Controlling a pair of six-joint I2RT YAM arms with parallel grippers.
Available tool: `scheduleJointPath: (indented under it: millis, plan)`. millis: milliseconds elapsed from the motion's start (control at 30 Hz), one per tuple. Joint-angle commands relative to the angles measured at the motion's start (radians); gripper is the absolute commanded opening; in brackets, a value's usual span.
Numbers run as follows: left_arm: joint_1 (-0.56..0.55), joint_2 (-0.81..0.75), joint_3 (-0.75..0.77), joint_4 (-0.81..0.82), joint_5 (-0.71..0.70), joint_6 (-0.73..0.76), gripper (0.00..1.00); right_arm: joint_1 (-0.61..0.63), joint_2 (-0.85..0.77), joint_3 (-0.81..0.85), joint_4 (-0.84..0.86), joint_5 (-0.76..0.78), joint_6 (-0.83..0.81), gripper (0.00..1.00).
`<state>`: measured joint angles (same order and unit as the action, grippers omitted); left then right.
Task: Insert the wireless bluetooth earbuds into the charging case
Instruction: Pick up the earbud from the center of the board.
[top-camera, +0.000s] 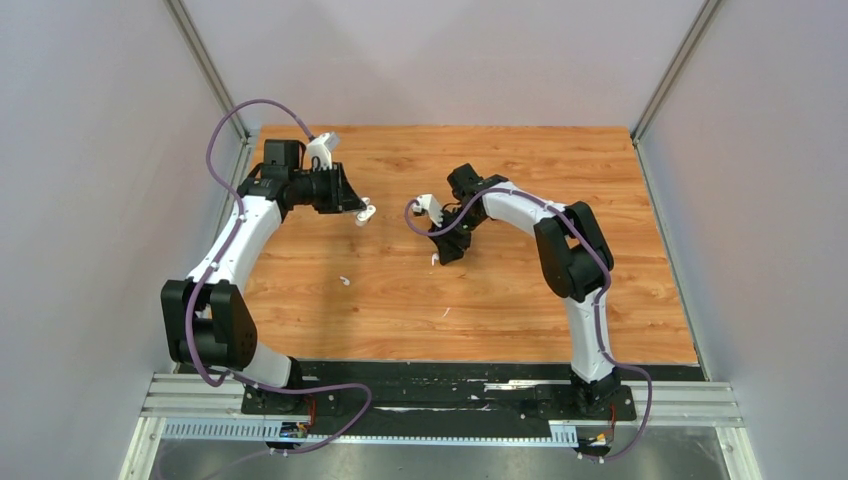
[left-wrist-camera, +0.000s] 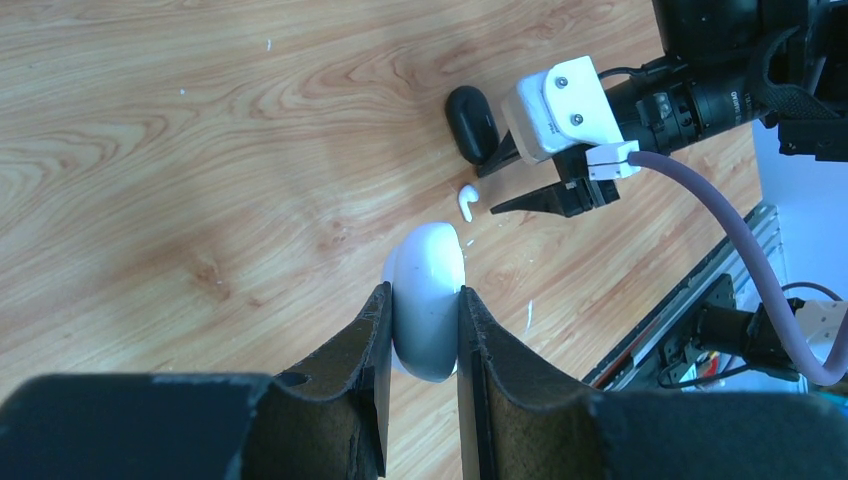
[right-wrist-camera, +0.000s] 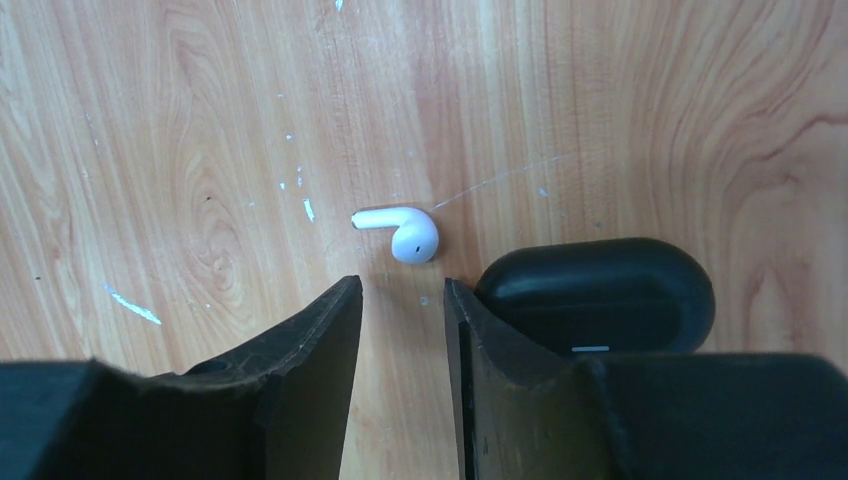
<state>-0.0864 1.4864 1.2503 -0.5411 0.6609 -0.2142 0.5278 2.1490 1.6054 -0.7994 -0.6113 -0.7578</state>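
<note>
A rounded white charging case hangs above the table, and my left gripper is shut on it. Seen from the top, that case sits at the tip of the left gripper. A white earbud with a short stem lies on the wood just ahead of my right gripper, whose jaws stand open with nothing between them. The same earbud shows in the left wrist view. A closed black charging case lies against the outside of the right finger. No black earbuds are in view.
A second small white earbud lies alone on the wooden table, nearer the arm bases. The black case lies beside the right gripper. Grey walls close in the left, right and far sides.
</note>
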Motion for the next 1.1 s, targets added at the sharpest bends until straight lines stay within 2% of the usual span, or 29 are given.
scheduleJointPath:
  millis: [0, 333, 633, 900, 1067]
  plan:
    - [0.002, -0.047, -0.011, 0.031, 0.012, 0.001, 0.00, 0.008, -0.013, 0.009, 0.070, -0.024, -0.073, 0.39]
    - [0.001, -0.055, -0.020, 0.032, 0.015, -0.002, 0.00, 0.039, -0.036, -0.055, 0.115, -0.031, -0.185, 0.38]
    - [0.002, -0.059, -0.028, 0.032, 0.015, -0.004, 0.00, 0.057, -0.033, -0.065, 0.117, -0.028, -0.187, 0.30]
    - [0.002, -0.056, -0.028, 0.037, 0.016, -0.008, 0.00, 0.057, -0.055, -0.106, 0.116, 0.006, -0.199, 0.31]
    - [0.002, -0.055, -0.029, 0.041, 0.016, -0.008, 0.00, 0.057, -0.058, -0.114, 0.131, 0.014, -0.196, 0.24]
